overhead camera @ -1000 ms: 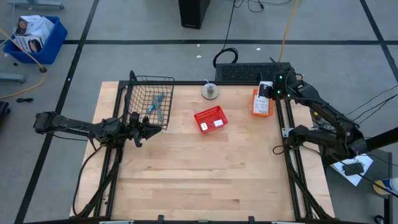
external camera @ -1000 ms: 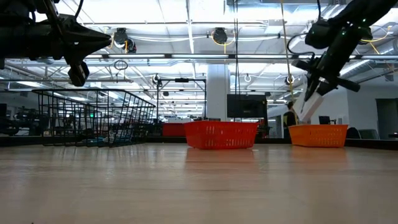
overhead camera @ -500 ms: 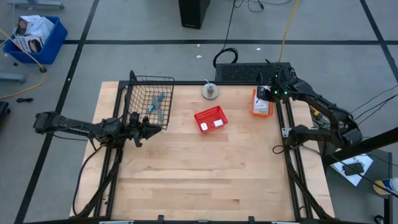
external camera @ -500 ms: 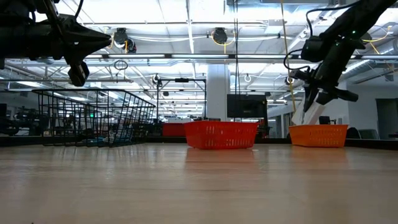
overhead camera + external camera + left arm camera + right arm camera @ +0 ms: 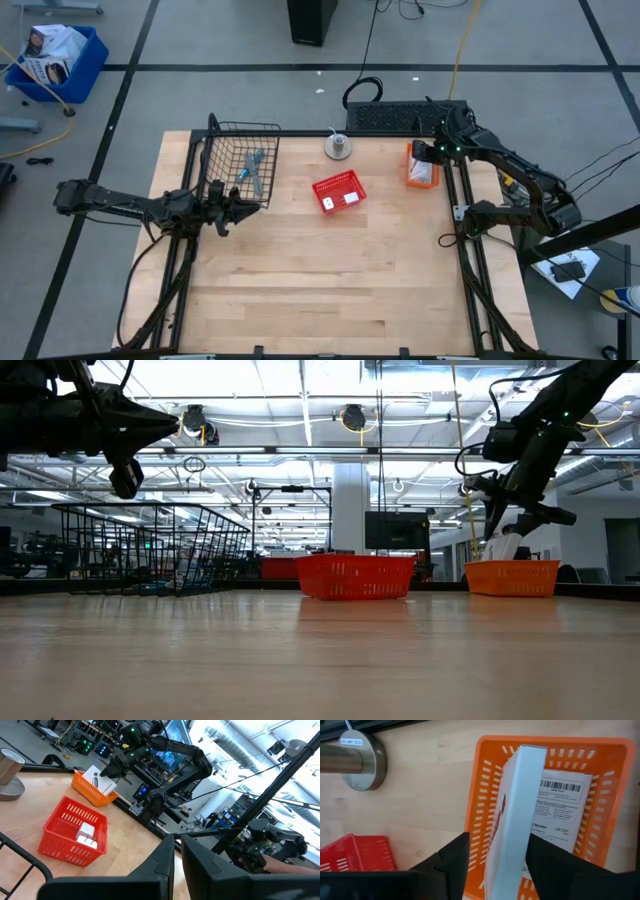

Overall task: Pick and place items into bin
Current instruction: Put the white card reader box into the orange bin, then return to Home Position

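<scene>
Light wooden table [image 5: 330, 270] under bright industrial ceiling lights. Right gripper [image 5: 495, 865] above orange basket [image 5: 600, 795], fingers spread either side of an on-edge white packet [image 5: 512, 820]; grip unclear. Beneath: second packet [image 5: 555, 815], barcode label, "Reader", "acer". Left gripper [image 5: 232, 208] closed, empty.

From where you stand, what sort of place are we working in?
Most likely a robotics lab in an industrial hall. The low view shows exposed ceiling ducts and strip lights over a wooden workbench; the high view shows grey floor with black tape lines, and the left wrist view shows equipment with green lights behind.
</scene>
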`<action>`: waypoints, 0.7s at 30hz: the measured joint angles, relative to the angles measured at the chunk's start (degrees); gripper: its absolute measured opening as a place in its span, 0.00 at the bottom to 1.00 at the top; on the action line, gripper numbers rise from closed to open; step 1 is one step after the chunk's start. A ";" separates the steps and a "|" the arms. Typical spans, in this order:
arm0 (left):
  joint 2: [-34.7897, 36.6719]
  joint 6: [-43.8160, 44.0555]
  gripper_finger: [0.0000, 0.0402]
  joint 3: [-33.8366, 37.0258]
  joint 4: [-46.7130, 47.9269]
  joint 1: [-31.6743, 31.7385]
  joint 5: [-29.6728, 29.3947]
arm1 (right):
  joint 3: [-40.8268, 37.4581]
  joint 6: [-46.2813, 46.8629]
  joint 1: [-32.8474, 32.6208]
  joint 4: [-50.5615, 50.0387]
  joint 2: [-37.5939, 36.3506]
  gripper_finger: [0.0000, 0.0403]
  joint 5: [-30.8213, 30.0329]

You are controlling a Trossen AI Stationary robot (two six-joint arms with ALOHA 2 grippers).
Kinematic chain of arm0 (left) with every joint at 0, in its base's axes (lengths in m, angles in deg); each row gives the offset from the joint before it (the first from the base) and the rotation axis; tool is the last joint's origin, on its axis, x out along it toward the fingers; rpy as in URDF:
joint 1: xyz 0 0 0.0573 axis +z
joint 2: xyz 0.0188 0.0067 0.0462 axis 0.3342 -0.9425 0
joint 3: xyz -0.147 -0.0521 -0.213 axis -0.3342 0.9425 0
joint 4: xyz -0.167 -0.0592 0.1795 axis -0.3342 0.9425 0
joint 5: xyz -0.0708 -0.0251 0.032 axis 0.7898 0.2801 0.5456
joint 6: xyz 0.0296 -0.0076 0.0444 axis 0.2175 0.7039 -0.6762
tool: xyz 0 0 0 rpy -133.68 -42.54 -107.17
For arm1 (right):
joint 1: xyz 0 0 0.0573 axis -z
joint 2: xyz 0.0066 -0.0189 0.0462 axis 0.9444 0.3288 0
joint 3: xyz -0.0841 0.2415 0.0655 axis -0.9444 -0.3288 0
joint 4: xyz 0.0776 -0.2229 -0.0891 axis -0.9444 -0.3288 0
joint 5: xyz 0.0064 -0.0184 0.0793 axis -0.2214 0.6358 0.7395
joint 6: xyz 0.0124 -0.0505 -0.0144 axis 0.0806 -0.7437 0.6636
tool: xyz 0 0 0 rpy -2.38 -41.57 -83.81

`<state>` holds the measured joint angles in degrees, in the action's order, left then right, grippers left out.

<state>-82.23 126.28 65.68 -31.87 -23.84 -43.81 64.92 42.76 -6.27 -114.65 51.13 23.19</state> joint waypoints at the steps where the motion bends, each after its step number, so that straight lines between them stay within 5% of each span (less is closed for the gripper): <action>1: 0.02 0.00 0.09 0.00 0.00 0.00 0.00 | 0.00 0.00 0.00 0.02 -0.08 0.44 0.00; 11: 0.01 0.00 0.09 0.00 0.00 0.02 0.01 | 0.00 -3.22 0.00 -3.05 -3.22 0.39 0.67; 17: 0.00 0.00 0.09 0.00 0.00 0.00 0.00 | 0.00 -5.45 0.74 -14.74 -5.84 0.36 -4.91; 21: 0.02 0.00 0.09 0.00 0.00 0.00 0.00 | 0.00 -5.85 0.68 -19.35 -9.47 0.36 -2.15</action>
<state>-82.22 126.28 65.68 -31.87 -23.84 -43.80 64.92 36.91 -5.59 -134.00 41.66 21.04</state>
